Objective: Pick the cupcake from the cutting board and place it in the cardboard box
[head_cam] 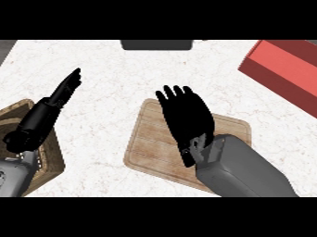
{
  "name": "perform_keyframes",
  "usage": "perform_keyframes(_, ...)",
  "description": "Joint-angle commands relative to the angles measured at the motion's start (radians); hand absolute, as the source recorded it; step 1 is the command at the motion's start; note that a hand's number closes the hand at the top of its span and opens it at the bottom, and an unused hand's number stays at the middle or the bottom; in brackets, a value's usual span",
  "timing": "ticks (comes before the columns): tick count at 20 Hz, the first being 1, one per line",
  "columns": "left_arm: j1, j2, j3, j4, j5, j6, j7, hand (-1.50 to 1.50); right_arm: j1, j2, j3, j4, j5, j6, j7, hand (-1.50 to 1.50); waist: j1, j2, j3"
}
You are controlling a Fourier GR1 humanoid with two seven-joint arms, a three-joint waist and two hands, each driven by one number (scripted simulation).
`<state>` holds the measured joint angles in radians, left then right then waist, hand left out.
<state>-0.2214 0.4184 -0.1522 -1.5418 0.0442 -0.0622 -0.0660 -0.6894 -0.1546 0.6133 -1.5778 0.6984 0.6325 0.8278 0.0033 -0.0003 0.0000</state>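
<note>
Right hand [185, 115], fingers straight, empty, covers cutting board [151, 143]; red box [291, 76] and wicker basket [10, 125] flank it. Left hand [65, 90] open.

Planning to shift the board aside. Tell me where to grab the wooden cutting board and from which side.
Probably by its bare left edge, coming from the left. The cutting board lies flat on the counter, so only a rim offers a pinch; the right hand, fingers straight, covers its middle and right part. The left hand is on that side.
</note>
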Motion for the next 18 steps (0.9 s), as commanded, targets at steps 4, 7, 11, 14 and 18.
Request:
perform_keyframes(4, -0.031, -0.019, 0.043, -0.023, -0.027, -0.022, 0.054, 0.0, 0.024, 0.016, -0.014, 0.157, 0.133, -0.048, -0.092, -1.5, 0.003, 0.001, 0.0)
perform_keyframes(7, 0.027, -0.061, 0.03, 0.031, -0.074, -0.031, -0.046, 0.0, 0.07, 0.078, -0.001, 0.13, 0.18, -0.046, -0.066, -1.5, 0.0, 0.001, 0.0)
perform_keyframes(11, -0.003, -0.016, 0.115, 0.06, -0.028, -0.101, -0.06, 0.0, 0.066, 0.007, -0.086, 0.102, 0.148, 0.005, -0.191, -1.5, -0.002, 0.0, 0.0)
perform_keyframes(14, -0.025, -0.099, 0.061, 0.036, -0.092, -0.055, 0.001, 0.0, 0.034, 0.091, -0.094, 0.242, 0.221, -0.057, -0.207, -1.5, 0.0, 0.001, 0.0)
perform_keyframes(18, 0.053, -0.085, 0.095, 0.012, -0.074, -0.096, -0.051, 0.0, 0.087, 0.085, -0.073, 0.27, 0.286, -0.089, -0.223, -1.5, 0.003, 0.0, 0.0)
